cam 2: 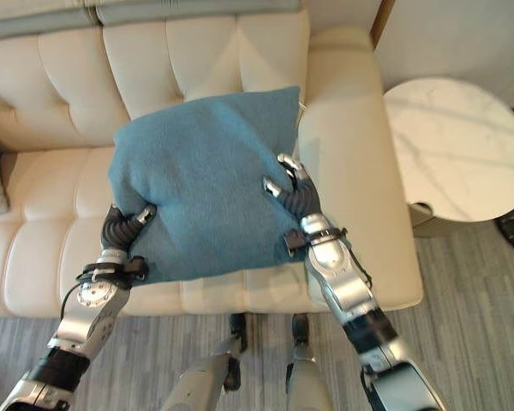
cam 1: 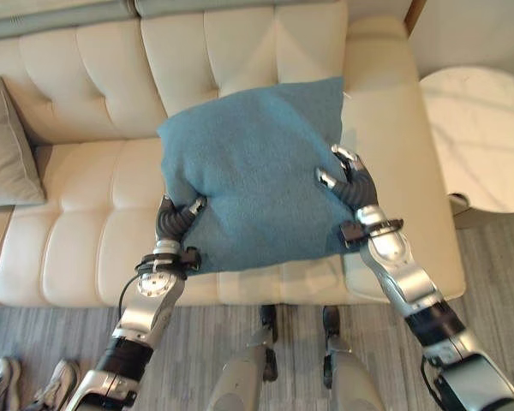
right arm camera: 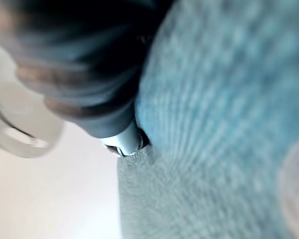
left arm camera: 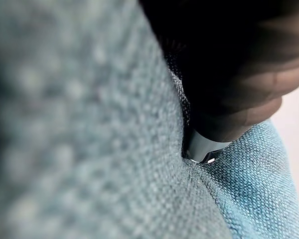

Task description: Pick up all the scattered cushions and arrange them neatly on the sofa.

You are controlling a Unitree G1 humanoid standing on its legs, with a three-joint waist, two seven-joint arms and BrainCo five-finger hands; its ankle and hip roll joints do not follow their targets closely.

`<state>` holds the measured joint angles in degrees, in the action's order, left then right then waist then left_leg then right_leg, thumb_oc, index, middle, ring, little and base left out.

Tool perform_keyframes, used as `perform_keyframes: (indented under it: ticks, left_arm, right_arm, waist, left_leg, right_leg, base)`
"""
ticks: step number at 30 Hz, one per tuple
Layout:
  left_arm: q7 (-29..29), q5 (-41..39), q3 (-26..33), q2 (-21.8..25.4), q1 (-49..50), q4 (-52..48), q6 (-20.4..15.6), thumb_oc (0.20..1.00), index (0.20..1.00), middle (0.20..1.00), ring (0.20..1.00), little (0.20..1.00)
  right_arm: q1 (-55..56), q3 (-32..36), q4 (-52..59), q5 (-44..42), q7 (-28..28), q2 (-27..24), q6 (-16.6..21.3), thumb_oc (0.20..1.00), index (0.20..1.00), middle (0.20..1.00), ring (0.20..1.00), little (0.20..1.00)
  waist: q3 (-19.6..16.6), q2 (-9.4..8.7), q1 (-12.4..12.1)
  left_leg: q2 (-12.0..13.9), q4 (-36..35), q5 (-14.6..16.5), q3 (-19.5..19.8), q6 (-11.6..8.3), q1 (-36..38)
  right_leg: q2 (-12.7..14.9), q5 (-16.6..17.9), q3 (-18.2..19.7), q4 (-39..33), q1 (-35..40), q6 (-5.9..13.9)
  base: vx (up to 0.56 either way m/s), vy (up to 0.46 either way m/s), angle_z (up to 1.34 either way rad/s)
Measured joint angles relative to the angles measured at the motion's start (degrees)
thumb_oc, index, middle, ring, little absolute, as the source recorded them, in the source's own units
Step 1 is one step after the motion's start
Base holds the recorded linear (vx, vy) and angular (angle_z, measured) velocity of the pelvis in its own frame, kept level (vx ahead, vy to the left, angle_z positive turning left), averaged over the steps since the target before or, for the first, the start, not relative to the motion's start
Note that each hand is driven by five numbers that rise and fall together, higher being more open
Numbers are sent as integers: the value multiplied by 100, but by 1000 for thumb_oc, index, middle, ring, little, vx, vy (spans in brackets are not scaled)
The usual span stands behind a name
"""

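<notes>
A blue cushion point(cam 1: 257, 171) is held up over the seat of the cream sofa point(cam 1: 86, 205), between both hands. My left hand point(cam 1: 173, 219) grips its lower left edge, thumb curled over the top face. My right hand point(cam 1: 351, 184) pinches the right edge, thumb and fingers pressed into the fabric. Both wrist views show the blue cloth point(left arm camera: 89, 124) very close against the hands, and the blue cloth point(right arm camera: 214, 124) fills much of the right one. A grey cushion point(cam 1: 7, 145) leans against the sofa's backrest at the far left.
A round white marble side table point(cam 1: 480, 137) stands right of the sofa's armrest point(cam 1: 394, 128). A person's shoes point(cam 1: 30, 384) show on the grey striped floor at the lower left.
</notes>
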<state>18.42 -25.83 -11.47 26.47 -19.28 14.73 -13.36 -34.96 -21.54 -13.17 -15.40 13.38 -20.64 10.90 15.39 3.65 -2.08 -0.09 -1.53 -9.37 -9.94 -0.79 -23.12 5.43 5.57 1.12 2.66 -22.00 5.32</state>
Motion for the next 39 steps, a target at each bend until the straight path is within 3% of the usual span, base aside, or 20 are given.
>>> perform_keyframes:
  ticks: [5, 9, 11, 13, 16, 17, 18, 19, 20, 23, 24, 25, 26, 27, 28, 33, 39]
  left_arm:
    - [470, 138, -508, 287, -1441, 1046, -162, 200, 200, 200, 200, 200]
    - [859, 219, -1185, 398, -3762, 2416, -295, 200, 200, 200, 200, 200]
    - [930, 219, -1292, 452, -4379, 2771, -331, 200, 200, 200, 200, 200]
    - [892, 211, -1717, 473, -5240, 3766, -391, 200, 200, 200, 200, 200]
    - [756, 202, -2222, 535, -6353, 4907, -303, 200, 200, 200, 200, 200]
    - [676, 210, -2400, 573, -6753, 5253, -288, 495, 495, 495, 495, 495]
    - [644, 212, -2401, 603, -6875, 5304, -278, 1000, 1000, 1000, 1000, 1000]
    - [637, 213, -2406, 615, -6985, 5371, -276, 1000, 1000, 1000, 1000, 1000]
    - [641, 210, -2409, 673, -7078, 5419, -251, 1000, 1000, 1000, 1000, 1000]
    - [652, 212, -2425, 882, -7134, 5408, -237, 1000, 1000, 1000, 1000, 1000]
    - [650, 222, -2455, 972, -7120, 5415, -187, 1000, 1000, 1000, 1000, 1000]
    - [633, 226, -2490, 1029, -7085, 5440, -126, 1000, 1000, 1000, 1000, 1000]
    - [593, 229, -2484, 1005, -7079, 5530, -49, 1000, 1000, 1000, 1000, 1000]
    - [565, 239, -2482, 1020, -7054, 5532, -33, 1000, 1000, 1000, 1000, 1000]
    - [509, 276, -2431, 1109, -6834, 5490, -34, 1000, 1000, 1000, 1000, 1000]
    - [390, 460, -2071, 1139, -5441, 5186, 18, 1000, 1000, 1000, 1000, 1000]
    - [406, 449, -1471, 1274, -4618, 4371, 8, 1000, 1000, 1000, 1000, 1000]
  right_arm:
    - [-1077, -7, -975, 341, 648, 81, 13, 200, 200, 200, 200, 200]
    - [-3316, 11, -2734, 520, 1448, 117, -12, 200, 200, 200, 200, 200]
    - [-3817, -20, -2870, 523, 1630, 98, -3, 200, 200, 200, 200, 200]
    - [-4385, -103, -3501, 415, 1722, 103, 41, 200, 200, 200, 200, 200]
    - [-5243, -770, -4558, 136, 1704, -17, 28, 200, 200, 200, 200, 200]
    - [-5487, -1037, -4862, 29, 1652, -72, 40, 200, 200, 200, 200, 200]
    - [-5549, -1118, -4912, -3, 1613, -135, 40, 467, 467, 467, 467, 467]
    - [-5591, -1318, -4953, -53, 1584, -186, 38, 548, 548, 548, 548, 548]
    - [-5608, -1573, -5015, -117, 1536, -214, 39, 1000, 1000, 1000, 1000, 1000]
    - [-5604, -1685, -5077, -293, 1402, -271, 29, 1000, 1000, 1000, 1000, 1000]
    - [-5572, -1687, -5073, -337, 1338, -282, 23, 1000, 1000, 1000, 1000, 1000]
    - [-5491, -1679, -5037, -369, 1274, -307, 18, 1000, 1000, 1000, 1000, 1000]
    - [-5417, -1662, -5034, -379, 1205, -378, -11, 1000, 1000, 1000, 1000, 1000]
    - [-5366, -1655, -4998, -382, 1164, -406, -16, 1000, 1000, 1000, 1000, 1000]
    - [-5100, -1672, -4765, -376, 1099, -370, -21, 1000, 1000, 1000, 1000, 1000]
    - [-3993, -1581, -4028, -348, 977, -181, -27, 1000, 1000, 1000, 1000, 1000]
    - [-3755, -704, -3171, -271, 1022, -817, 33, 1000, 1000, 1000, 1000, 1000]
  waist:
    - [71, -8, -51]
    - [199, 0, -183]
    - [263, -1, -215]
    - [284, 1, -245]
    - [284, 1, -261]
    - [283, 1, -284]
    - [283, 1, -284]
    - [283, 1, -286]
    - [283, 1, -285]
    - [286, 8, -279]
    - [298, 29, -284]
    - [298, 28, -232]
    - [303, 33, -205]
    - [314, 54, -265]
    - [331, 39, -305]
    - [425, -103, -153]
    - [517, -255, -90]
  left_leg:
    - [-6, -20, -129, 157, 64, -333]
    - [14, -9, -313, 340, 155, -825]
    - [17, -7, -324, 394, 168, -934]
    - [6, 7, -329, 515, 174, -993]
    - [7, 9, -330, 639, 174, -1095]
    - [5, 11, -330, 684, 174, -1165]
    - [3, 11, -330, 705, 174, -1190]
    - [2, 11, -330, 762, 174, -1211]
    - [6, 24, -330, 836, 174, -1255]
    - [18, 51, -335, 976, 181, -1407]
    - [26, 65, -337, 1081, 185, -1465]
    - [-78, 69, -337, 1111, 185, -1503]
    - [-238, 70, -335, 1101, 182, -1563]
    - [-195, 74, -335, 1080, 181, -1621]
    - [-164, 123, -329, 1063, 173, -1672]
    - [-126, 536, -307, 1017, 143, -1605]
    - [-51, 442, -299, 927, 132, -1428]
  right_leg:
    - [2, 59, -147, -15, -263, 13]
    - [-29, 143, -325, -96, -638, -50]
    - [-29, 140, -406, -92, -720, -47]
    - [-29, 106, -442, -97, -732, -28]
    - [-34, 77, -461, -96, -809, 10]
    - [-33, 62, -473, -100, -865, 30]
    - [-34, 60, -486, -97, -887, 32]
    - [-34, 57, -525, -90, -901, 36]
    - [-31, 17, -570, 17, -979, 54]
    - [-11, -256, -556, 751, -1473, 57]
    - [8, -590, -509, 1223, -1878, 141]
    - [102, -560, -400, 860, -1929, 181]
    - [257, 16, -399, 326, -1891, 107]
    - [216, 204, -418, 195, -1866, -46]
    - [175, 272, -416, 92, -1818, -72]
    - [145, 276, -412, 114, -1541, -77]
    - [66, 298, -409, 96, -1413, -107]
  base:
    - [-28, -11, 14]
    - [-22, -35, 16]
    - [-7, -25, 11]
    - [5, -16, 14]
    - [9, -30, 11]
    - [11, -29, 7]
    - [15, -33, 9]
    - [15, -21, 10]
    - [8, -19, 10]
    - [-4, -3, 6]
    - [-3, 20, 17]
    - [-22, 27, 52]
    - [-14, 7, 49]
    - [-28, 6, 28]
    - [-12, 6, -5]
    - [-32, 3, 4]
    - [-48, -4, -3]
